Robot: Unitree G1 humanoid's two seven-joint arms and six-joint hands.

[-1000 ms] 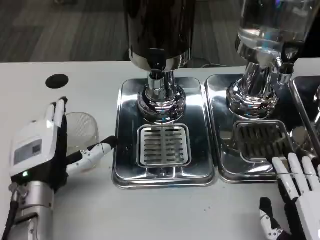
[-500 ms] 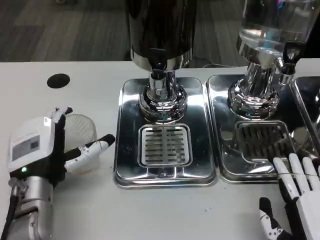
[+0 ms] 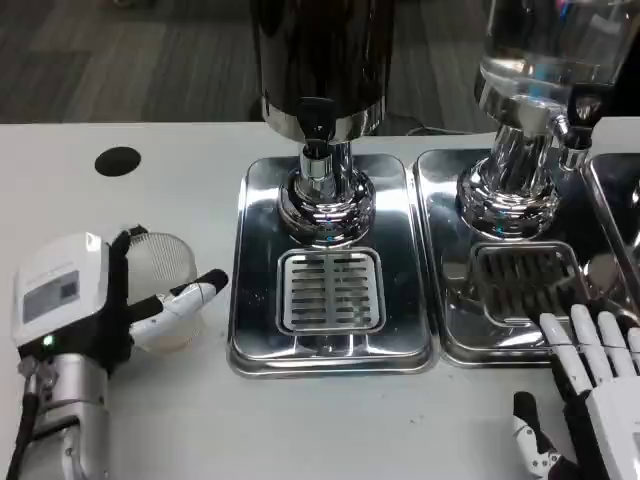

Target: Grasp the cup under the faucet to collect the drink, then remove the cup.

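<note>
The left hand (image 3: 75, 305) stands on edge at the near left of the white surface (image 3: 150, 420), its fingers wrapped round a clear plastic cup (image 3: 165, 275) with the thumb (image 3: 185, 298) laid across the cup's front. The cup sits upright on the surface in that grasp, and nothing can be seen inside it. It is just to the left of the steel drip tray (image 3: 330, 270), outside the tray's rim and not beneath the faucet (image 3: 316, 125).

To the right of the left hand, the tray carries a slotted grate (image 3: 330, 290) in its near half and the chrome foot of the dark dispenser (image 3: 320, 50) in its far half, with the black faucet hanging above that foot. The raised left rim of the tray lies between the cup and the grate. Beyond the left hand, farther back on the surface, is a round black hole (image 3: 117, 161).

The right hand (image 3: 595, 395) rests at the near right, fingers spread and holding nothing, its fingertips (image 3: 575, 335) at the front rim of a second tray (image 3: 520, 270). That tray bears a darker grate (image 3: 525, 275) and a clear dispenser (image 3: 550, 50) on a chrome foot.

Bare surface runs along the near edge between the two hands, and more lies behind the left hand
</note>
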